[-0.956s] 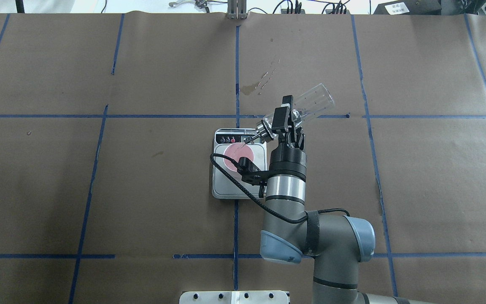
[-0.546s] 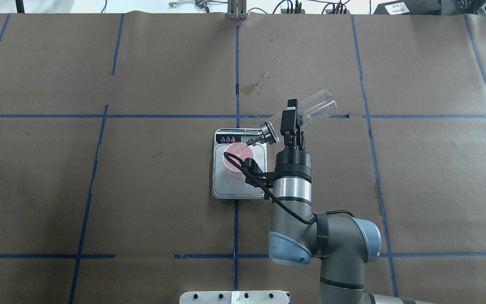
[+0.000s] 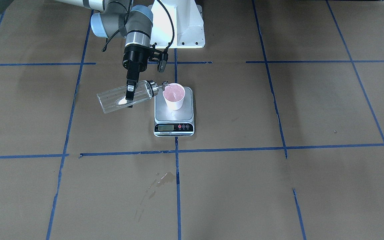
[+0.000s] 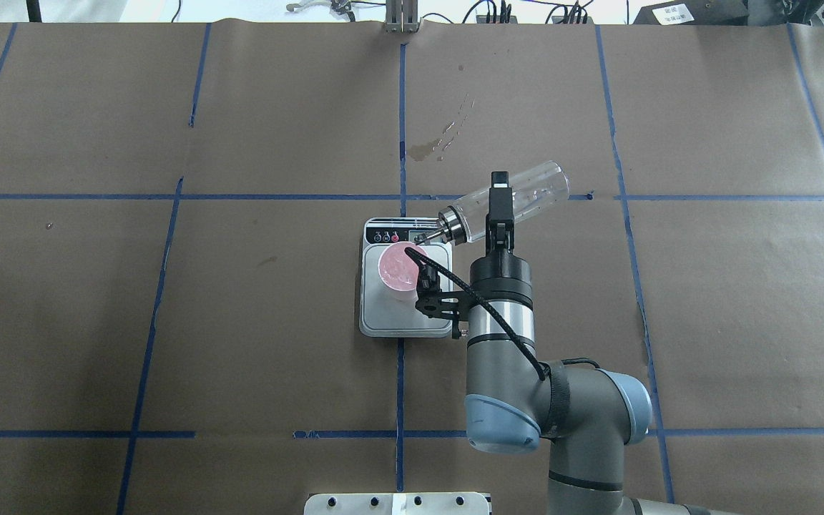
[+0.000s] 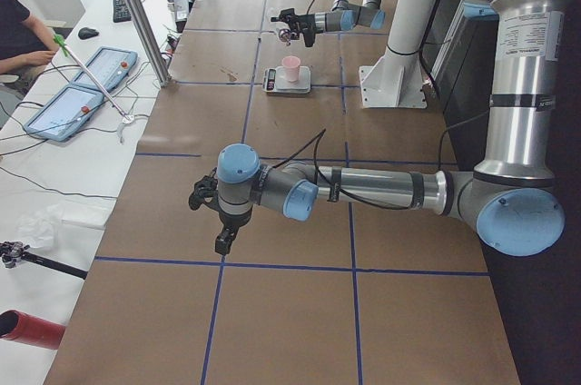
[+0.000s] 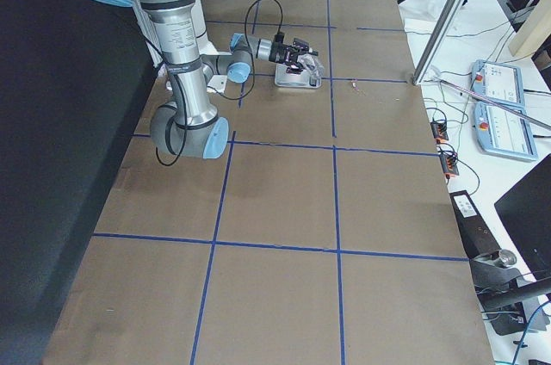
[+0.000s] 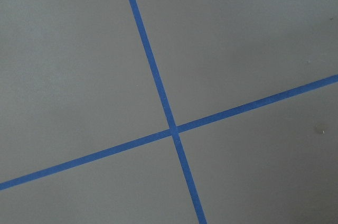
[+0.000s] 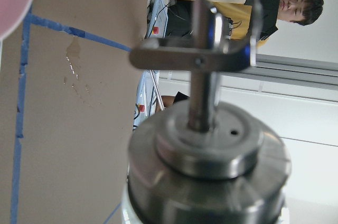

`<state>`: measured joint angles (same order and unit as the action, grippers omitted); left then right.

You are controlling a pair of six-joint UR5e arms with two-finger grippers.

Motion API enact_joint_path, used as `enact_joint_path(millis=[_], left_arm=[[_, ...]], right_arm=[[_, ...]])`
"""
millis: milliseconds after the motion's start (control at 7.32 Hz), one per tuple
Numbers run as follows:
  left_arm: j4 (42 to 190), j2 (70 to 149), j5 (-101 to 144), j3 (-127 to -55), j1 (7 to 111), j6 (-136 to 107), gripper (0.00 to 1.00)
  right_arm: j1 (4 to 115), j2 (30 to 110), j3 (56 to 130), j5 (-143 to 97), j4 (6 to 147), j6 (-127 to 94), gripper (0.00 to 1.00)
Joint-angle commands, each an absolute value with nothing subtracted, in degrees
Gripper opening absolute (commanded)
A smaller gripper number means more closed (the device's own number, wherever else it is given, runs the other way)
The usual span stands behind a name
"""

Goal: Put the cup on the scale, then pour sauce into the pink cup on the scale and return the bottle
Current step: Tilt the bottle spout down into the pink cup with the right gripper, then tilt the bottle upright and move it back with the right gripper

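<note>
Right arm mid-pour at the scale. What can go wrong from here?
1. The spout sits at the rim of the cup, not over its middle, so drips may land on the scale.
2. The cup is small and right at the spout; a nudge might tip it.
3. The right hand grips the tilted bottle mid-body, and smooth glass could slip.

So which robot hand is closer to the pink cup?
Right. The right gripper holds the bottle, spout at the cup rim; the left gripper hangs far down the table.
</note>
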<state>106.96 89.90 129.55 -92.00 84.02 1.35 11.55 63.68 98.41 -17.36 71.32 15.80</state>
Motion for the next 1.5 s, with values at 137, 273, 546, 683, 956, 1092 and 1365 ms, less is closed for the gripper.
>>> enact_joint_path(millis=[137,273,546,683,956,1092,1365], left_arm=[[107.0,90.0,129.6,-92.1,83.9,1.3,1.0],[107.0,90.0,129.6,-92.1,83.9,1.3,1.0],[107.0,90.2,129.6,-92.4,83.9,1.3,1.0],[107.0,90.3,129.5,-92.4,84.0,1.3,1.0],[106.8,90.4,129.1,-94.2,84.0,0.1,1.0],[106.7,90.4,129.1,-95.1,84.0,-0.4,1.0],[106.7,90.4,129.0,-95.4,84.0,-0.4,1.0]], right_arm=[[11.1,64.2,101.6,-18.6,70.8,4.4,0.0],[11.2,66.4,104.8,-20.4,70.8,0.5,0.0],[11.2,69.2,109.5,-22.6,70.8,-10.4,0.0],[11.4,69.5,110.9,-25.0,70.8,-15.3,0.0],[13.8,72.8,112.0,-31.1,70.8,-27.4,0.0],[16.0,74.9,112.8,-37.1,70.8,-33.6,0.0],[19.7,78.1,115.0,-45.1,70.8,-35.7,0.0]])
